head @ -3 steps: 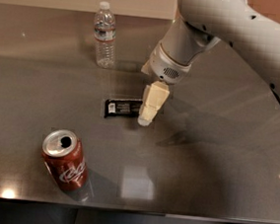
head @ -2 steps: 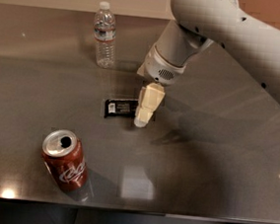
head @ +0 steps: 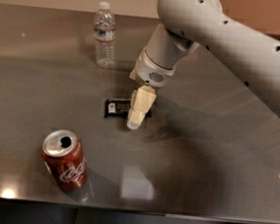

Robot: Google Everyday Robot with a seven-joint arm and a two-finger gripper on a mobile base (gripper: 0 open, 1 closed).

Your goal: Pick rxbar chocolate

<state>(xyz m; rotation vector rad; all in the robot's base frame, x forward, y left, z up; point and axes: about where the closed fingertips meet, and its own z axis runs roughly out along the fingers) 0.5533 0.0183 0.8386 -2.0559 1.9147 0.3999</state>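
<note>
Black rxbar chocolate (head: 116, 107) flat on table (head: 214, 161) | gripper (head: 133, 123) down at one end | open-or-closed state: cannot tell

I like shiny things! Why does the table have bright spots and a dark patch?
In the camera view, the glossy table mirrors light as a bright dot near its front edge and a pale square beside the red can; the dark patch is the arm casting a shadow beside the gripper, which is over the rxbar chocolate.
</note>
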